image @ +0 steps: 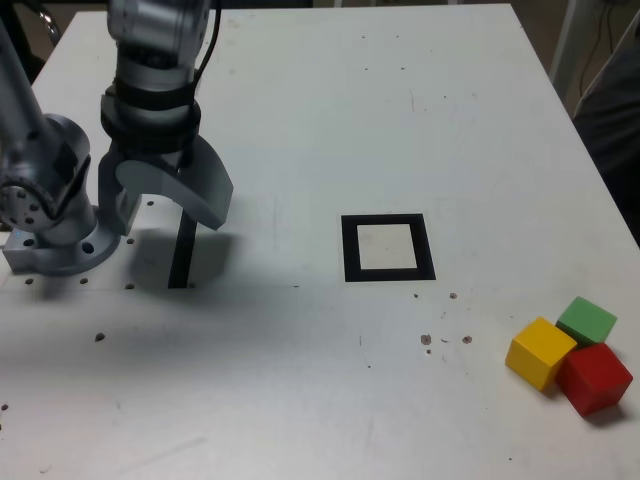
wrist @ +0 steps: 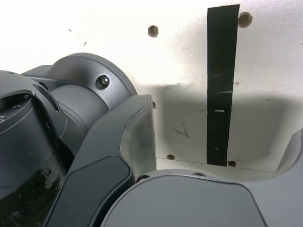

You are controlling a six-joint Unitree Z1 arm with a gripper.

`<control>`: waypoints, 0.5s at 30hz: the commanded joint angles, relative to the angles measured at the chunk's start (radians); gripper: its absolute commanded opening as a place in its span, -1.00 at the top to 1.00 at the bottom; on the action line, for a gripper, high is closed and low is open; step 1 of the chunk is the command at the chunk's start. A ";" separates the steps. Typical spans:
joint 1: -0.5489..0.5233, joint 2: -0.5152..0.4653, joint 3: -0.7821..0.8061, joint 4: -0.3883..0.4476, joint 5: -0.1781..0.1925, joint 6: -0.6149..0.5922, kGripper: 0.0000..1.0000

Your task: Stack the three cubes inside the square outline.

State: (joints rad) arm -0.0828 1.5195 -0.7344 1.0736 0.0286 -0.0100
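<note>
The three cubes lie close together on the white table at the exterior view's lower right: yellow (image: pixel 541 351), green (image: pixel 587 320) and red (image: pixel 594 377), all touching or nearly so. The square outline (image: pixel 388 272), a thick black border with a white centre, lies flat near the table's middle with nothing in it. My gripper (image: pixel 165 213) hangs far off at the exterior view's left, just above the table, open, with nothing between its jaws. The wrist view shows both grey fingers (wrist: pixel 137 137) and bare table; no cube or outline appears there.
A thin straight black strip (image: pixel 183 250) (wrist: pixel 220 85) lies on the table directly under the gripper. The arm's grey base (image: pixel 55 235) is bolted at the exterior view's left edge. Small holes and dark specks dot the tabletop (image: pixel 300 380). A dark object (image: pixel 615 120) stands past the right edge.
</note>
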 commanded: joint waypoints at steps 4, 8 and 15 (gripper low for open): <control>-0.002 -0.023 -0.003 0.008 -0.004 -0.006 -0.99; -0.002 -0.025 -0.001 0.009 -0.008 -0.012 -0.99; -0.002 -0.009 -0.019 0.024 -0.014 -0.014 -0.99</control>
State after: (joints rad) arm -0.0828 1.5064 -0.7483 1.0917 0.0161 -0.0217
